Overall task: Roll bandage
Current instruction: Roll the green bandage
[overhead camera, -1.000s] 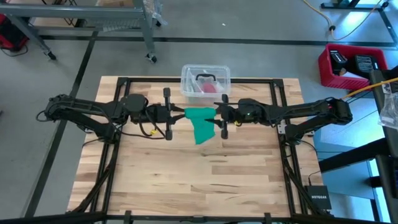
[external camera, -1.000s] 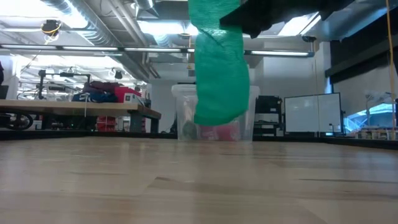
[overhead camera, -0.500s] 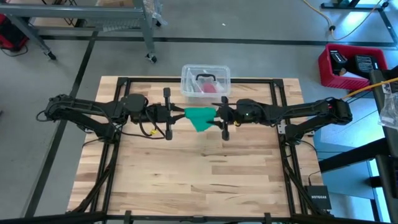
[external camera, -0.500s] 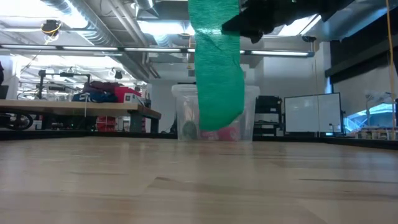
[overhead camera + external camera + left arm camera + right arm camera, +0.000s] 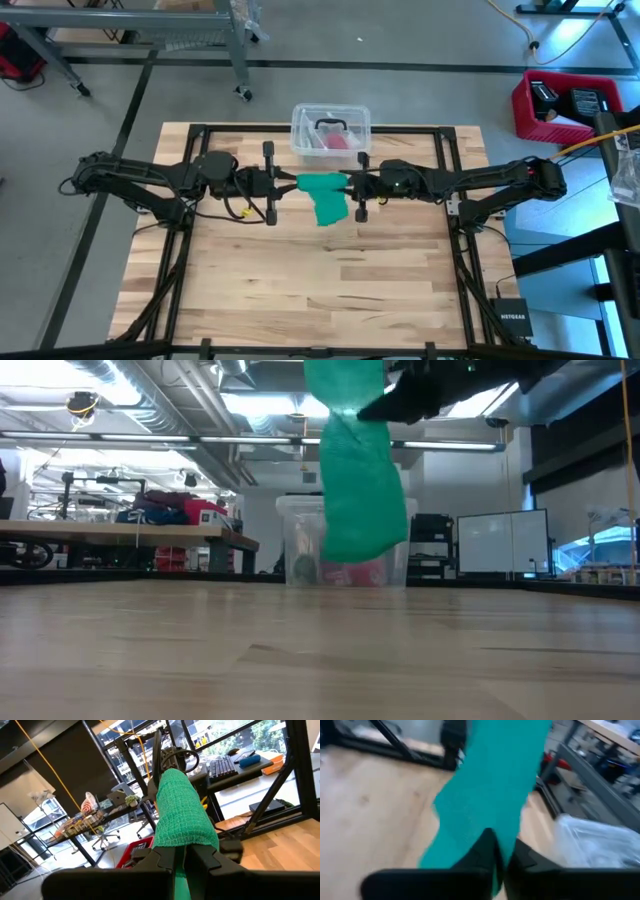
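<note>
Bandage [image 5: 325,191] is hanging mid-frame above the tabletop [image 5: 300,290], slack tail drooping. Left gripper [image 5: 284,183] and right gripper [image 5: 345,186] are both pinching it, fingers nearly closed. Looks light, soft, stretchy; best gripping near edges, keeping tension.

One word can be read: "NETGEAR", in white letters on a small black box [image 5: 512,320] that sits on the near right corner of the table [image 5: 300,290]. Nothing else carries print that can be made out.
</note>
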`<state>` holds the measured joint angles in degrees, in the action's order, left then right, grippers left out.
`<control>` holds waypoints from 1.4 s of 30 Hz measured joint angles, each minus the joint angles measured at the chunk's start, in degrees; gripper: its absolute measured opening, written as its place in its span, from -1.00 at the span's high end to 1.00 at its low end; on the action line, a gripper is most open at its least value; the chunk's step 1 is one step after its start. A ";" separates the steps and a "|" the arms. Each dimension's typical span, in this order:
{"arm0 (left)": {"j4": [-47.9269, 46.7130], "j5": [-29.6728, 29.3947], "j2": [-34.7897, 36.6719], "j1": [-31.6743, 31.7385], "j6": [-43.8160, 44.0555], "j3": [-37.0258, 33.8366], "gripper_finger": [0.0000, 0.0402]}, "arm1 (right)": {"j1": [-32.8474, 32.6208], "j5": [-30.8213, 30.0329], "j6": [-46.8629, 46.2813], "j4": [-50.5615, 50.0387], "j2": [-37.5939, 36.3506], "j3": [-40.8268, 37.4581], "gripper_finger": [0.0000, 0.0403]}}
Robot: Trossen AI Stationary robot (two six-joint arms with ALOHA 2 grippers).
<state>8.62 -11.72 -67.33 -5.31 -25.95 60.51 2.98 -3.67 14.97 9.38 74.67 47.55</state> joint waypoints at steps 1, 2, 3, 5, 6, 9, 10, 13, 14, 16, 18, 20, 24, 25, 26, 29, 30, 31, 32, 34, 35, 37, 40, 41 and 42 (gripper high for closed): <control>-0.10 -0.01 0.00 -0.19 0.32 0.00 0.94 | 0.00 -0.97 0.60 -0.97 -0.13 0.00 0.93; -0.43 -0.03 0.02 -0.42 0.53 0.00 0.94 | 0.00 -1.54 0.80 -2.01 -0.40 0.00 0.94; -1.01 -0.03 0.27 -0.70 0.65 -0.04 0.94 | 0.00 -1.87 0.86 -2.64 -0.69 0.00 0.93; -1.30 -0.04 0.93 -1.48 1.55 -0.07 0.94 | 0.04 -2.05 1.15 -4.80 -1.89 0.00 0.95; -1.59 -0.03 1.55 -1.87 1.98 -0.07 0.94 | 0.04 -2.28 1.79 -6.00 -2.53 0.00 0.97; -2.91 -0.03 4.22 -3.05 3.92 -0.07 0.94 | 0.01 -4.38 2.47 -8.63 -4.49 0.00 0.97; -3.68 -0.01 5.17 -3.44 4.59 -0.07 0.94 | 0.00 -4.70 2.53 -8.99 -5.13 0.00 0.97; -6.37 0.99 7.55 -4.32 5.87 -0.07 0.94 | 0.04 -4.85 3.31 -9.18 -6.27 0.02 0.98; -6.54 1.41 8.01 -4.51 5.86 -0.07 0.94 | 0.04 -4.79 3.33 -8.81 -6.29 0.02 0.98; -5.17 1.65 8.52 -4.56 4.86 -0.07 0.94 | 0.04 -4.08 3.36 -8.42 -6.13 0.02 0.99; -2.53 1.64 8.38 -4.40 2.98 -0.07 0.94 | 0.04 -2.89 3.05 -6.63 -5.22 0.04 0.99; 0.73 1.44 7.63 -3.66 0.81 -0.07 0.94 | -0.02 -0.71 1.87 -5.61 -4.14 0.02 0.99; 3.91 0.34 6.40 -1.31 -3.01 -0.07 0.94 | -0.07 5.04 -1.28 -3.68 -2.68 0.02 0.99; 3.93 -0.99 6.24 -0.68 -3.61 -0.07 0.94 | -0.28 5.64 -2.10 -3.85 -2.47 0.02 0.99; 3.87 -2.61 6.06 -0.05 -4.32 -0.07 0.94 | -0.70 5.82 -2.60 -4.00 -2.40 0.02 0.99; 3.19 -7.93 5.80 2.03 -5.77 -0.07 0.94 | -2.25 5.67 -2.84 -3.81 -2.43 0.02 0.99; 2.91 -8.96 5.79 2.86 -6.02 -0.07 0.94 | -2.85 5.65 -2.85 -3.60 -2.52 0.02 0.99; 2.33 -9.84 5.78 3.57 -6.13 -0.07 0.94 | -3.41 5.35 -2.85 -3.49 -2.72 0.02 0.99; 1.78 -10.29 5.76 4.25 -6.17 -0.07 0.94 | -4.04 4.87 -2.90 -3.54 -2.94 0.02 0.99; 0.22 -10.42 5.75 5.65 -6.06 -0.07 0.94 | -5.19 3.67 -3.01 -3.45 -3.59 0.02 0.99; -0.71 -10.44 5.75 6.29 -6.03 -0.07 0.94 | -5.76 3.45 -3.03 -3.45 -3.97 0.02 0.99; -2.49 -10.44 5.75 7.54 -6.06 -0.07 0.94 | -6.77 3.35 -3.09 -3.06 -4.68 0.04 0.99; -4.26 -10.50 5.70 9.31 -5.97 -0.10 0.94 | -8.50 4.28 -3.28 -3.63 -5.47 1.34 0.99; -4.14 -10.55 5.70 9.90 -5.82 -0.20 0.94 | -9.16 4.68 -3.40 -4.02 -5.59 1.97 0.99; -4.09 -10.71 5.70 10.39 -5.76 -0.33 0.94 | -9.78 4.94 -3.40 -4.42 -5.63 2.78 0.99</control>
<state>4.53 -22.42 -61.63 5.08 -31.70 60.18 -6.80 1.27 11.57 4.96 69.04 50.33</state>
